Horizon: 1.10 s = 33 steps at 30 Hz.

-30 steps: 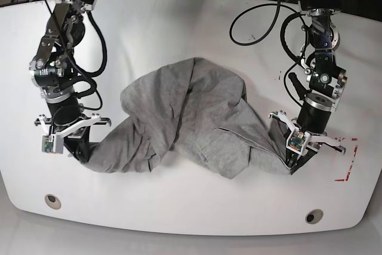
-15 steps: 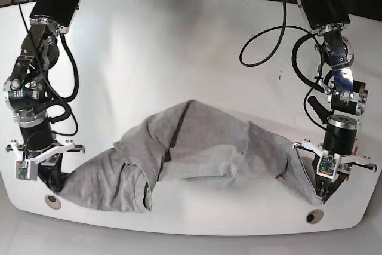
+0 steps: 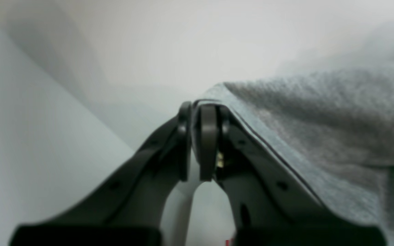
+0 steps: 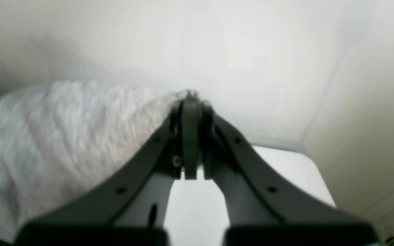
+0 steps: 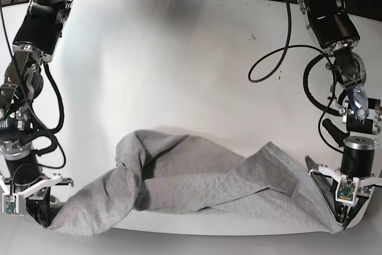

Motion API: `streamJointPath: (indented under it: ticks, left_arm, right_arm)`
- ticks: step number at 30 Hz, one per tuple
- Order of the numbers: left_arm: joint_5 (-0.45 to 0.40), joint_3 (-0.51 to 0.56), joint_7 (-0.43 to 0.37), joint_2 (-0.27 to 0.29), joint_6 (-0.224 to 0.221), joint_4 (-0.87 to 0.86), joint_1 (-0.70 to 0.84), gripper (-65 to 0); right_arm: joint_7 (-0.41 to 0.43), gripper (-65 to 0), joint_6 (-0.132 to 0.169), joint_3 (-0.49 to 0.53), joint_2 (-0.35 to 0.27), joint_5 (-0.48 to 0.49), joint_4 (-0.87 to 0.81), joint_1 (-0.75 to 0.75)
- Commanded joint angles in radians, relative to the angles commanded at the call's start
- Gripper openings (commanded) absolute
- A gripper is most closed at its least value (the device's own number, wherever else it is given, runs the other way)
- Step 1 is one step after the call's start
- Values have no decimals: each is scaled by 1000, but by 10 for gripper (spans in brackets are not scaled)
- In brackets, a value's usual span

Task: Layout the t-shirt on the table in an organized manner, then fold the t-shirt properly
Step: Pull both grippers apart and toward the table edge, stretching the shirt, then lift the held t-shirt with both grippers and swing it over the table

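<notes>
Base view: right gripper [image 5: 40, 219], low at the table's [image 5: 179, 58] near edge, pinches one end of the t-shirt [image 5: 197, 186], which sags bunched across to the left gripper [image 5: 341, 224], clamped on the other end.

The t-shirt [image 5: 197, 186] is heather grey, a fine speckled mix of lighter and darker grey with no print showing. In the left wrist view the shirt [image 3: 323, 126] shows a paler grey band along its edge, lined by a thin dark seam. In the right wrist view it [image 4: 63, 136] looks lighter, nearly white-grey and blurred.

The worktop [image 5: 179, 70] is glossy white, with a few small dark specks.

The left tool [image 3: 202, 136] is dark grey to black; the right tool [image 4: 190, 133] is the same dark grey. In the base view both arms are black with silver-grey joints, white brackets and black cables [image 5: 280, 58].
</notes>
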<state>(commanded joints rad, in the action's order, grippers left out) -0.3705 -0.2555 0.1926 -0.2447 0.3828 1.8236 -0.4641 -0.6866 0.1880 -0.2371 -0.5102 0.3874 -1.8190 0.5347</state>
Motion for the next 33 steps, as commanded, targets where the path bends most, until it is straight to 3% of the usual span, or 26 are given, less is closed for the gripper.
streamJointPath:
  ticks: [6,18,25,33]
  left_arm:
    - [3,5,91,-40,5,0,-101,-625]
    - [0,5,233,-52,123,-3,-265,-625]
    - [2,15,281,-60,127,-6,-304,-625]
    - [3,35,364,-60,140,-2,-285,-625]
  right_arm:
    - [0,-650,2,12,-20,0,55,89]
    - [2,-650,6,126,-64,-5,181,292]
    - [-2,-650,49,130,-64,-8,261,385]
    - [-46,-650,49,135,-72,0,216,333]
